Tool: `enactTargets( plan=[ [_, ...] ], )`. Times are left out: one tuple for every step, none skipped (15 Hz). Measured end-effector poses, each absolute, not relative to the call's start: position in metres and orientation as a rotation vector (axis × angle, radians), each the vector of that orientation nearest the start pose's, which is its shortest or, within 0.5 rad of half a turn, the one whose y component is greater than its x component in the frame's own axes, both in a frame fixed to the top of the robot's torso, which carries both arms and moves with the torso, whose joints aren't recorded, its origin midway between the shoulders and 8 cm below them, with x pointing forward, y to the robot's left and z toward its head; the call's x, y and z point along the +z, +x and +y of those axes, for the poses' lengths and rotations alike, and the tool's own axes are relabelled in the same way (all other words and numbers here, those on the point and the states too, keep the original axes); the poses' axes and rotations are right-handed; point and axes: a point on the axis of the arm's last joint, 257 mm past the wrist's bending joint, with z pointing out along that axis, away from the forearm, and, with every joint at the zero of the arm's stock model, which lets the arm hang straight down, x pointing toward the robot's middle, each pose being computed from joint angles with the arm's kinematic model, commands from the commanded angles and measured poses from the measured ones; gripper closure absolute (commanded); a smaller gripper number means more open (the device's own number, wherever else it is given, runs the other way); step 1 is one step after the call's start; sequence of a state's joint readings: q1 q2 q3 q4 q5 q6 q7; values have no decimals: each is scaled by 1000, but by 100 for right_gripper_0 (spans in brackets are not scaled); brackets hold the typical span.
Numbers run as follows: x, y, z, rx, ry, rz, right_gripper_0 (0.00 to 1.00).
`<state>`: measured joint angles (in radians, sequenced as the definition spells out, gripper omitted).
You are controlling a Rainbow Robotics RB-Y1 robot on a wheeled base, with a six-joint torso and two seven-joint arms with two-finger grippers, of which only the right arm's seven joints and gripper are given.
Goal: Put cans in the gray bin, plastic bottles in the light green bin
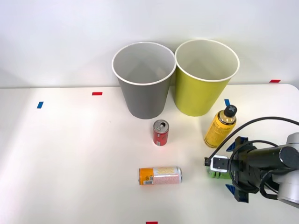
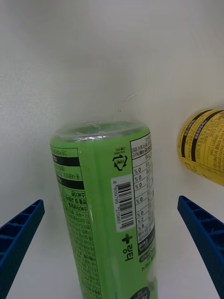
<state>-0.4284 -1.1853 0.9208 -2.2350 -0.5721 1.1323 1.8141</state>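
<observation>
A white table (image 1: 70, 154) seen from above and in front of the robot. Nearest, at the right side, the robot's right claw (image 1: 233, 168) hangs low over the table with its two blue ribbed fingers (image 2: 18, 233) spread wide apart. A green bottle (image 2: 107, 205) lies on its side between them, touching neither finger; from the front, a small green patch of it (image 1: 218, 175) peeks out beneath the wrist.

To the left of the claw, near the middle of the table, an orange and pale pink can (image 1: 160, 176) lies on its side. Just beyond the claw, a yellow bottle (image 1: 220, 126) with a black cap stands upright, close beside the green one. Left of it and about level with it, a short red can (image 1: 160, 133) stands upright with its silver top showing.

At the far edge of the table, against the white wall, two tall round bins stand side by side, rims almost touching: a gray bin (image 1: 143, 79) on the left and a yellow-green bin (image 1: 206, 77) on the right. Both have white insides.
</observation>
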Motion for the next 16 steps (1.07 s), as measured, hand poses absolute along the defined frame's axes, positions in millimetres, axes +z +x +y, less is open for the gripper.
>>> enactTargets(
  plan=[
    [-308, 360, -224, -364, -1818, 1998, 0],
    [-310, 359, -220, -363, -1830, 1989, 0],
    [-310, 360, -217, -364, -1836, 1978, 0],
    [-309, 361, -214, -364, -1840, 1969, 0],
    [-309, 362, -212, -361, -1842, 1963, 0],
    [-310, 363, -209, -358, -1841, 1962, 0],
    [-312, 366, -210, -362, -1840, 1965, 23],
    [-313, 370, -212, -373, -1842, 1964, 69],
    [-312, 372, -216, -390, -1847, 1960, 88],
    [-312, 373, -221, -406, -1855, 1958, 93],
    [-311, 373, -225, -416, -1860, 1958, 97],
    [-310, 373, -227, -422, -1863, 1957, 98],
    [-309, 372, -228, -424, -1864, 1955, 98],
    [-309, 369, -229, -423, -1865, 1956, 98],
    [-309, 365, -229, -419, -1860, 1958, 98],
    [-308, 361, -228, -422, -1838, 1964, 98]
  ],
)
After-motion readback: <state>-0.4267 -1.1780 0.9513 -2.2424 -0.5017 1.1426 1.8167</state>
